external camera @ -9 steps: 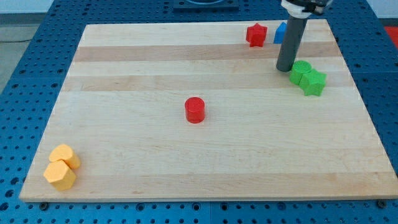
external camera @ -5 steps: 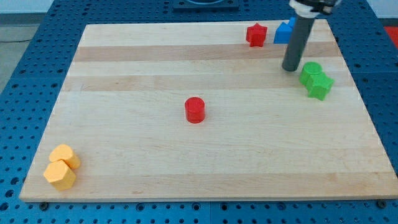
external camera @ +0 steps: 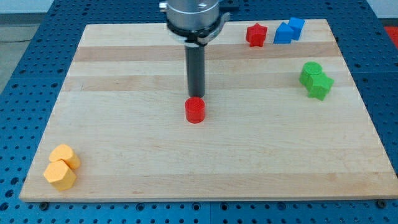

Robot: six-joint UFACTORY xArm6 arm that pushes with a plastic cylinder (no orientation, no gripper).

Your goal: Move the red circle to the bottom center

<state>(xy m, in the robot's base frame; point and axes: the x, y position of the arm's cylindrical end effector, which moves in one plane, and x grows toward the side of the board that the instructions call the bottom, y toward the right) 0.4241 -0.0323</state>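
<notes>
The red circle (external camera: 194, 110) is a short red cylinder near the middle of the wooden board (external camera: 124, 130). My rod comes straight down from the view's top, and my tip (external camera: 196, 95) stands just above the red circle in the view, at its far edge and about touching it.
A red star-like block (external camera: 255, 35) and two blue blocks (external camera: 290, 30) sit at the view's top right. Two green blocks (external camera: 316, 80) lie together at the right. Two yellow blocks (external camera: 62, 167) lie together at the bottom left corner.
My rod has moved from beside the green blocks at the right to just above the red circle. The green blocks had been pushed slightly right earlier. The red circle has not moved.
</notes>
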